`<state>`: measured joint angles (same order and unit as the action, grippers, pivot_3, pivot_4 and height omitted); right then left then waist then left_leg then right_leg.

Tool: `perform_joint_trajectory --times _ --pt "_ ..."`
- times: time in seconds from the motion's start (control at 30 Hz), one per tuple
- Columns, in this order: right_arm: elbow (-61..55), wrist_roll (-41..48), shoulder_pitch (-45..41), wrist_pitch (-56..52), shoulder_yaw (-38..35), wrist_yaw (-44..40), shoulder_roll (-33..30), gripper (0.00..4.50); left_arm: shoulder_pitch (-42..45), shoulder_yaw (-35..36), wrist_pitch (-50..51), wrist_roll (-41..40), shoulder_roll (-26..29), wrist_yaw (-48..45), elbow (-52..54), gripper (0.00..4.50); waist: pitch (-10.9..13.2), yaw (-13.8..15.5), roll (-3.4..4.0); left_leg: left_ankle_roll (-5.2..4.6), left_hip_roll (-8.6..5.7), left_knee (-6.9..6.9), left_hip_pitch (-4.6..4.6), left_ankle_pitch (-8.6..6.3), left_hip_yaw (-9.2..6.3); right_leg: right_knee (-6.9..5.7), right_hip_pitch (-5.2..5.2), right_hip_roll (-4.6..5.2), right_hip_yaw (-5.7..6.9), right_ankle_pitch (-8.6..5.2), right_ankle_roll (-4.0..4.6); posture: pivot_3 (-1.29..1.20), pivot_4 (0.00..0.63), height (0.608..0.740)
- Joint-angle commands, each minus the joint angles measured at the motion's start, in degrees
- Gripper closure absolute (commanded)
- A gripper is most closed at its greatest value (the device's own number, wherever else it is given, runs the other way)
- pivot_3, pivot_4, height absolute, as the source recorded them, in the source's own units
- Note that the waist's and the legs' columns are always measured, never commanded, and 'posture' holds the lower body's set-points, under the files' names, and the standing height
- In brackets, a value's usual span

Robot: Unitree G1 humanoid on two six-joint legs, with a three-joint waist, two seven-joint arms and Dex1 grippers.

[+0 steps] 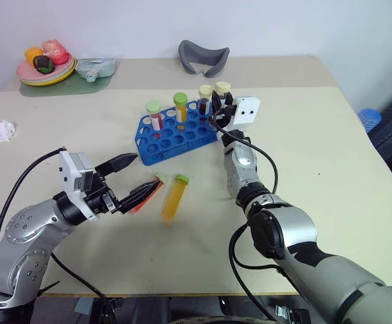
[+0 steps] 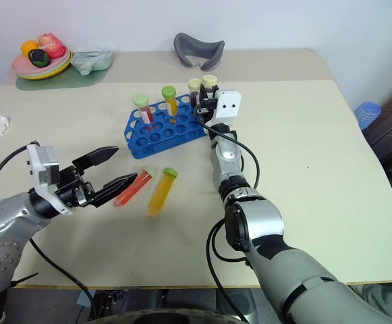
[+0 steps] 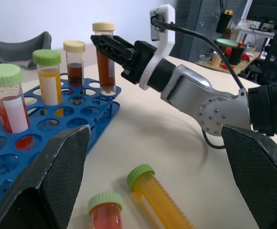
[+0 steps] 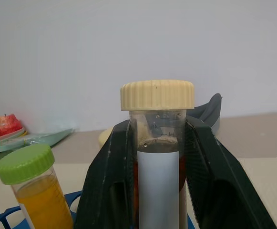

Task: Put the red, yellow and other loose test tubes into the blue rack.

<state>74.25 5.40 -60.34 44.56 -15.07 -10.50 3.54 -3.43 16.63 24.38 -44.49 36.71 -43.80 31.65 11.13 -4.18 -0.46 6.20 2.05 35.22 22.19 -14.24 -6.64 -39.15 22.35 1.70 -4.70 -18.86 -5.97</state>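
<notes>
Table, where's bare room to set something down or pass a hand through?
The table is bare beyond the right arm out to that edge, and between the crumpled tissue and the blue rack. It is crowded in front of the rack, where the red tube and yellow tube lie by the left pincer.

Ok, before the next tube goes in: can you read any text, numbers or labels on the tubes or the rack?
None is readable.
White label on the cream-capped tube between the right hand's fingers: blank on the side shown.
Faint marks above that label: too small to read.
White label on the red tube in the blue rack: blank.
Blue rack: no lettering visible.
</notes>
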Motion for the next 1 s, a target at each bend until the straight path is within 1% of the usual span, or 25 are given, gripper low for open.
perform_joint_trajectory --times 0.03,0.1,0.13,0.4,0.57,0.7,0.8,1.0 --pt "-0.74 0.56 0.29 1.26 -0.47 -0.2 0.41 1.21 0.38 0.49 -0.39 -0.87 0.08 -0.18 1.74 0.0 0.0 -0.02 0.01 0.0 0.0 0.0 0.0 0.0 0.0 0.0 0.01 0.0 0.0 0.0 0.0 0.0 0.15 0.74" --pt "-0.82 0.1 0.49 1.32 -0.27 0.86 0.36 0.12 0.52 0.37 -0.38 -0.87 0.07 -0.22 1.63 0.0 0.01 -0.18 0.02 0.0 0.0 -0.01 0.0 0.0 0.0 0.0 0.02 0.0 0.0 0.0 0.0 0.0 0.15 0.74" --pt "-0.88 -0.29 0.64 1.49 -0.04 1.43 0.32 0.05 0.57 0.29 -0.38 -0.86 0.05 -0.23 1.57 0.0 0.01 -0.23 0.02 0.0 0.0 -0.01 0.0 0.0 0.0 -0.01 0.03 0.0 0.0 0.0 0.0 0.0 0.15 0.74" --pt "-1.24 -1.17 1.8 -0.78 1.69 -0.1 0.18 0.05 1.45 -0.73 -0.51 -0.33 -0.62 -0.3 0.9 0.0 0.01 -0.3 0.02 0.0 0.0 -0.01 0.0 0.0 0.0 -0.01 0.02 -0.01 -0.01 0.0 0.0 0.0 0.15 0.74" --pt "-2.52 -1.7 1.31 -7.17 3.12 0.56 -0.46 0.05 1.79 -1.2 -0.66 -0.12 -0.98 -0.21 0.62 0.0 0.01 -0.36 0.02 0.0 0.0 -0.01 0.01 0.0 0.0 -0.01 0.03 -0.01 -0.01 0.0 0.0 0.0 0.15 0.74" --pt "-5.5 0.05 1.34 -11.27 3.56 -2.98 -0.76 0.05 1.69 -1.71 -0.93 0.11 -1.44 -0.18 0.43 0.0 0.02 -0.35 0.03 0.0 0.0 -0.01 0.01 0.0 0.0 -0.01 0.04 -0.01 -0.01 0.0 0.0 0.0 0.15 0.74" --pt "-7.24 0.97 0.74 -15.32 3.36 -4.1 -1.48 0.05 1.88 -2.04 -0.98 0.22 -1.76 -0.1 0.31 0.0 0.02 -0.26 0.03 0.0 0.0 -0.01 0.02 0.0 0.0 -0.01 0.04 -0.01 -0.01 0.0 0.0 0.0 0.15 0.74" --pt "-10.93 2.59 -1.01 -21.34 3.19 -7.33 -4.27 0.05 2.01 -2.7 -1.27 0.66 -2.51 -0.06 0.07 0.0 0.02 -0.1 0.04 0.0 0.0 -0.01 0.06 0.0 0.0 0.0 0.08 0.0 -0.01 0.0 0.0 0.0 0.15 0.74"
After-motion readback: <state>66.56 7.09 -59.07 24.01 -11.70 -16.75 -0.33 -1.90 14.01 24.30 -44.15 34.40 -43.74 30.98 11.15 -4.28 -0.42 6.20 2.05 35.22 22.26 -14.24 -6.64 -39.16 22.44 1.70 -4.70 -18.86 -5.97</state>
